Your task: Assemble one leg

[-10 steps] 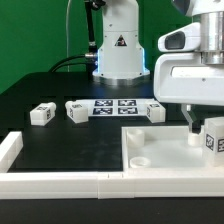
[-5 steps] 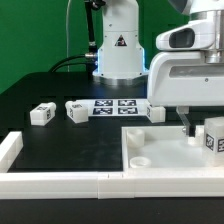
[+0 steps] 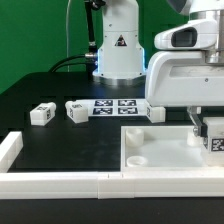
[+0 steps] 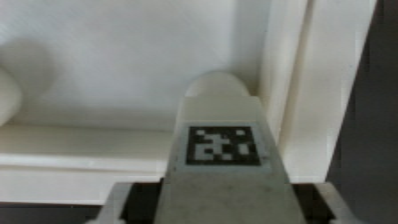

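Observation:
My gripper is at the exterior view's right, over the large white tray-like piece, and is shut on a leg whose marker tag shows. In the wrist view the leg points away from the camera between the two fingers, its tag facing the camera, above the tray's floor and close to its raised rim. Three more legs lie on the black table: one at the left, one beside it, one further right.
The marker board lies between the loose legs, in front of the robot base. A white rail runs along the table's front edge, with a short end piece at the left.
My gripper has closed on the leg at the exterior view's right. The loose legs have not moved.

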{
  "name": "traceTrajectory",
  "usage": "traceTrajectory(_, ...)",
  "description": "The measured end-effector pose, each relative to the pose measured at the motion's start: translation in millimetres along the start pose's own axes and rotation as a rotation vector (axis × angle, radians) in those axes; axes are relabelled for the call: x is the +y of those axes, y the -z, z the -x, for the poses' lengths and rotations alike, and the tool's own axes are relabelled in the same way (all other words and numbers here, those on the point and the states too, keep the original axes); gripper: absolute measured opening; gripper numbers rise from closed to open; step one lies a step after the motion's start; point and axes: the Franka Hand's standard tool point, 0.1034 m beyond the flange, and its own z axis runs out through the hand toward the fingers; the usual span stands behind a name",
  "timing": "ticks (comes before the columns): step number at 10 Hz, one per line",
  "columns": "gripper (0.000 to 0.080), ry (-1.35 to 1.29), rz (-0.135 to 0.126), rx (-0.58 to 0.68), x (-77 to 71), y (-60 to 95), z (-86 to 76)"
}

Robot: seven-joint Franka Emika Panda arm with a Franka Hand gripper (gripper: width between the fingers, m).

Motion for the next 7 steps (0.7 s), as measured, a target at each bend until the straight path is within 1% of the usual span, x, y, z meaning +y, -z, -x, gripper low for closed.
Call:
traceTrajectory(1,0.0292,-0.019,-0.001,0.000,-0.2,-0.1,0.1)
traceTrajectory(3,0.0292,-0.286,-0.003,0.000,-3.0,-0.5,1.2)
traceTrajectory(4,0.0292,-0.458,-0.009,-0.001,-4.4,-0.7,2.0)
traceTrajectory(6,0.0292,-0.827,-0.041,0.026,-3.6,-1.7,1.7)
traceTrajectory(7,0.0292,-0.900,-0.039,0.028,-4.8,-1.3,2.7)
